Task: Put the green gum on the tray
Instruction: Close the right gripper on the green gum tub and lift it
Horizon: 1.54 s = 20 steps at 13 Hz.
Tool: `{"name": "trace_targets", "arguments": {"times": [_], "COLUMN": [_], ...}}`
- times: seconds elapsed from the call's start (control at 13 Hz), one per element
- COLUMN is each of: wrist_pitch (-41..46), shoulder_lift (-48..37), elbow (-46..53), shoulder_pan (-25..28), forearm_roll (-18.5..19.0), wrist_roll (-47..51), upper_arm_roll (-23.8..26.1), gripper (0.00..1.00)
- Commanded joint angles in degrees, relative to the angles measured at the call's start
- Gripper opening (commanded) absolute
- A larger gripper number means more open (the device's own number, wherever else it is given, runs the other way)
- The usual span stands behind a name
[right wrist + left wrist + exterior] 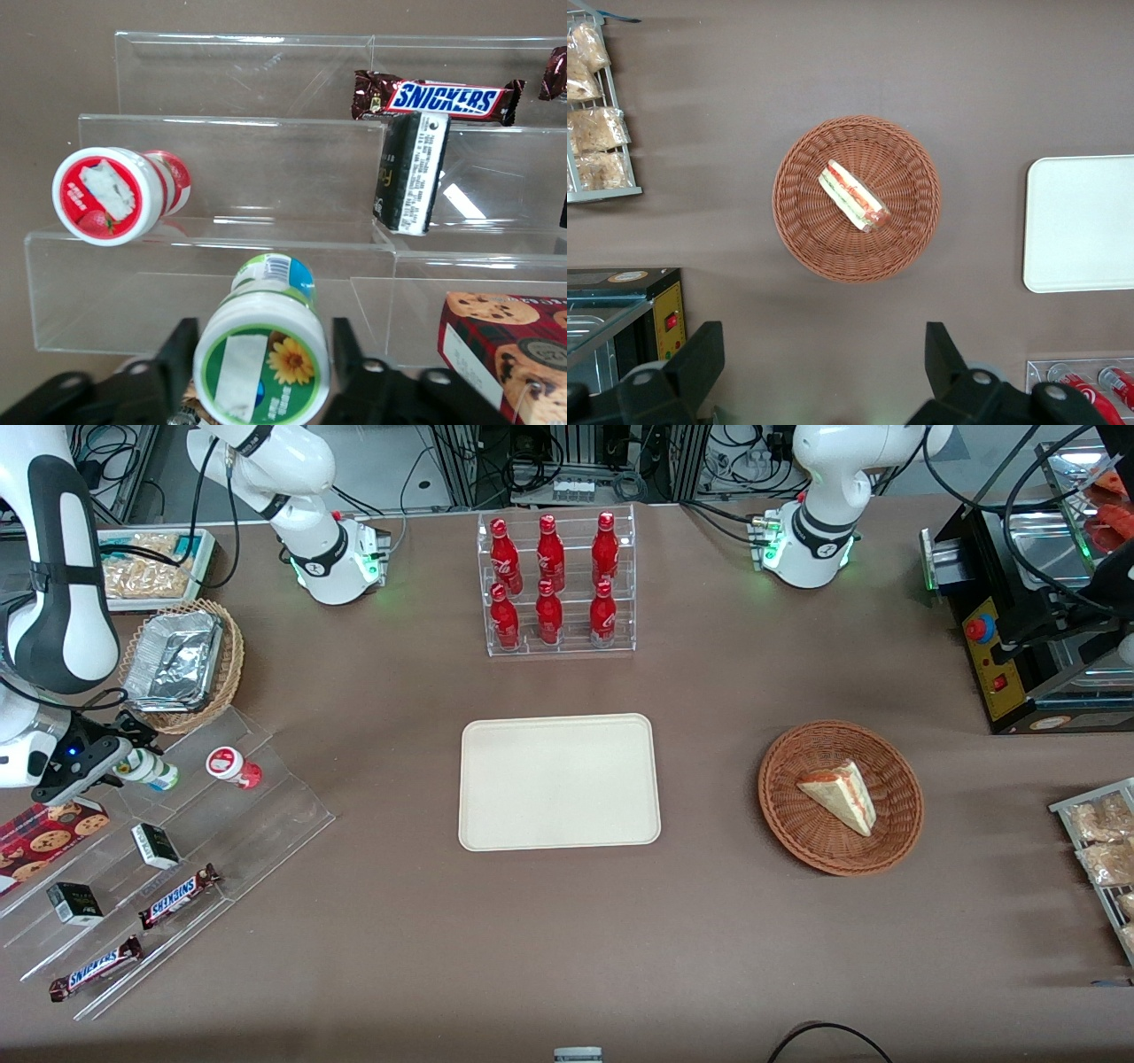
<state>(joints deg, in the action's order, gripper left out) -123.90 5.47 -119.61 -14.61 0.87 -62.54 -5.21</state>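
Observation:
The green gum point(152, 771) lies tilted on the upper step of a clear acrylic stepped stand point(266, 815), at the working arm's end of the table. Its white lid with a green face and an orange flower point(262, 365) points at the wrist camera. My gripper point(131, 765) has one finger at each side of that lid and is closing on it point(259, 345). The cream tray point(558, 781) lies flat at the table's middle, well away from the gripper toward the parked arm's end, with nothing on it. Its edge also appears in the left wrist view point(1081, 221).
A like canister with a red lid point(232, 766) sits beside the gum on the next step down. Lower steps hold Snickers bars point(177, 896) and small black boxes point(155, 845), and a cookie box point(44, 834) is on the gum's step. A foil-pan basket point(182, 664), a cola bottle rack point(556, 584) and a sandwich basket point(840, 797) are also on the table.

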Motion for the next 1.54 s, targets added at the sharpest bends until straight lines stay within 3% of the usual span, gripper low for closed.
{"name": "trace_targets", "arguments": {"times": [0.0, 0.69, 1.08, 1.46], "wrist_pitch": [-0.99, 9.99, 12.98, 13.96], "shoulder_lift": [-0.64, -1.43, -1.96, -1.17], "elbow": [-0.80, 7.90, 8.17, 8.08], "shoulder_pan": [-0.60, 3.53, 10.90, 23.02], "forearm_roll": [0.54, 0.63, 0.54, -0.25], "wrist_roll": [-1.09, 4.25, 18.30, 39.12], "upper_arm_roll": [0.29, 0.81, 0.90, 0.90], "gripper": [0.00, 0.00, 0.00, 0.00]}}
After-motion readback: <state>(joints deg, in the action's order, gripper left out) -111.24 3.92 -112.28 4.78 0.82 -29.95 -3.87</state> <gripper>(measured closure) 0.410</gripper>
